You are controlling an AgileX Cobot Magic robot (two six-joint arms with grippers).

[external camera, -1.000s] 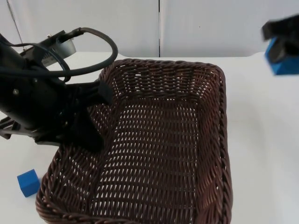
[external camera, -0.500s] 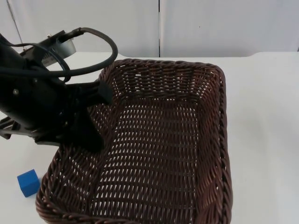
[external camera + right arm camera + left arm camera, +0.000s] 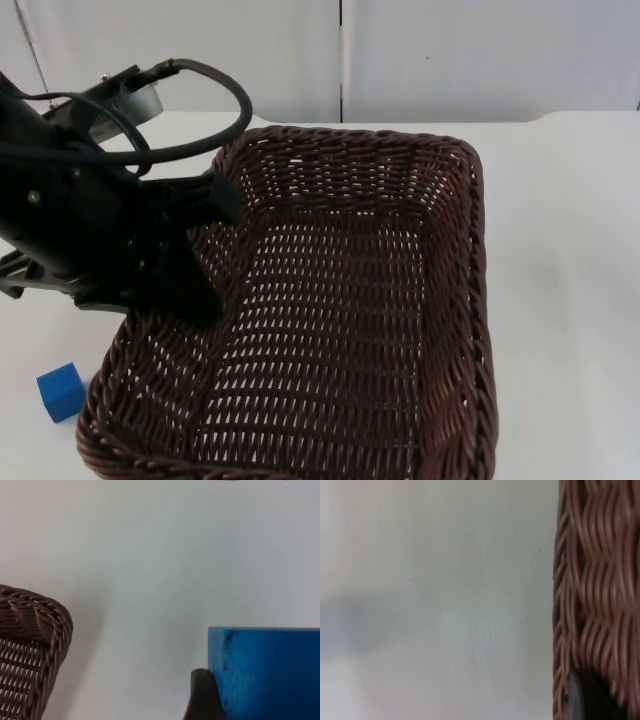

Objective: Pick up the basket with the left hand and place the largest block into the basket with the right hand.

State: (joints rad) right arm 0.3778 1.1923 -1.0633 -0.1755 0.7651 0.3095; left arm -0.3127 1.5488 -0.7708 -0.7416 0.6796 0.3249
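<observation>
The dark brown wicker basket [image 3: 350, 310] looms large in the top view, with nothing inside it. My left gripper [image 3: 205, 255] is shut on its left rim, one finger inside the wall and one outside. From the left wrist, the woven basket wall [image 3: 595, 595] stands right beside a black fingertip [image 3: 582, 697], above the white table. In the right wrist view, a large blue block [image 3: 265, 670] sits against a black fingertip [image 3: 202, 697]; my right gripper [image 3: 250, 707] is shut on it, above the table and off to the side of a basket corner [image 3: 30, 630].
A small blue block [image 3: 60, 390] lies on the white table [image 3: 560, 250] just off the basket's near left corner. The grey partition wall [image 3: 450, 50] closes the table at the back.
One second ago my right gripper with the large blue block showed at the top view's upper right edge; it has since moved out of that picture. Basket and left arm have stayed put.
</observation>
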